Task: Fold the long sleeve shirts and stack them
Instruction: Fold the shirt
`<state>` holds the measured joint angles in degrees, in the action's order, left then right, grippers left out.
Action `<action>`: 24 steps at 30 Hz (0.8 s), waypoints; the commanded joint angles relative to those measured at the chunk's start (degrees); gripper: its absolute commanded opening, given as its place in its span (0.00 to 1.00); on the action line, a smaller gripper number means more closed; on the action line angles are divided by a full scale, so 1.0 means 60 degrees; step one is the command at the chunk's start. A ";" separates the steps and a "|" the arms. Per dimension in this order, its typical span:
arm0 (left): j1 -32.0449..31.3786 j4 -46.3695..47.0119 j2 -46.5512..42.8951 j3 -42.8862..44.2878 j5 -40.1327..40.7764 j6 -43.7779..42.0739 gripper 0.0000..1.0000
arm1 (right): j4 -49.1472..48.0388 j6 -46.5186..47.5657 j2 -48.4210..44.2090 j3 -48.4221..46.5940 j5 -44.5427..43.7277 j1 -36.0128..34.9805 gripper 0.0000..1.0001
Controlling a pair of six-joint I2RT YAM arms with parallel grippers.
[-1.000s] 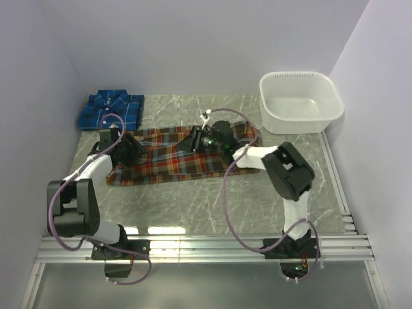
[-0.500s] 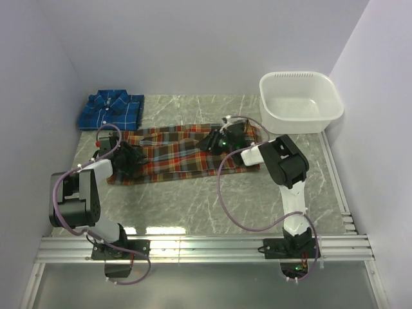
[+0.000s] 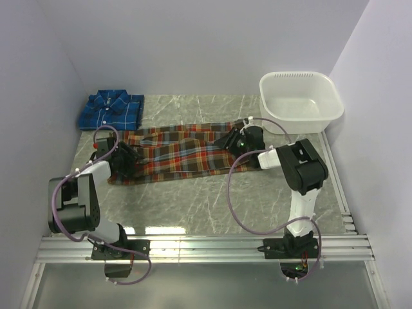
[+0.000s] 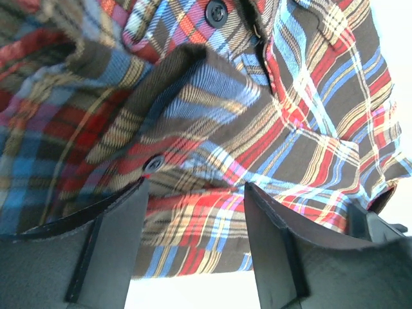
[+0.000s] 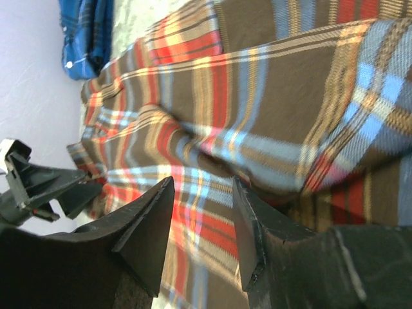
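Shirts lay apart on the marble table (image 3: 193,206). The red shirt (image 3: 180,154) was stretched in a long band across the middle, running from 9 o'clock to 3 o'clock. The blue shirt (image 3: 111,109) sat folded, collar up, against the back wall at 10 o'clock, not touching the red one. The left pincer (image 3: 127,159) was low at the 9 o'clock end of the red shirt, over the end where the wrist view showed a placket with a dark button (image 4: 215,11). Its jaws stood well apart with plaid cloth filling the gap between them and lapping over one fingertip. Whether they actually pinched that cloth or only sat around it I could not tell. The right pincer (image 3: 233,140) was at the 3 o'clock end. In its wrist view the jaws stood narrower, part open over the red shirt, and the rest of the cloth spread away toward the left pincer and the blue shirt beyond. A white tub (image 3: 296,75) stood at 1 o'clock, near the right pincer's end of the red shirt but apart from it.
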<state>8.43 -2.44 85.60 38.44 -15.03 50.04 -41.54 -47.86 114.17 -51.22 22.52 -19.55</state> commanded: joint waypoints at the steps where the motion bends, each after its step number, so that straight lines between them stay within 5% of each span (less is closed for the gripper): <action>1: 0.0061 -0.0780 -0.0759 0.0551 0.0148 -0.0532 0.68 | 0.0067 0.0417 -0.1329 0.0274 -0.0092 0.0036 0.49; 9: -0.0013 -0.1059 -0.0865 0.1825 -0.0250 -0.0898 0.70 | 0.0654 0.0418 -0.2738 0.1284 0.0303 -0.0008 0.49; 24: 0.0046 -0.0589 0.2329 0.3188 0.0497 -0.1191 0.65 | 0.0358 0.0079 -0.2402 0.3103 -0.0077 0.0489 0.48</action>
<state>8.45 -5.37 99.00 54.33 -15.84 45.65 -38.54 -47.53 98.83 -33.32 23.35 -18.24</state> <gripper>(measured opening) 0.649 0.480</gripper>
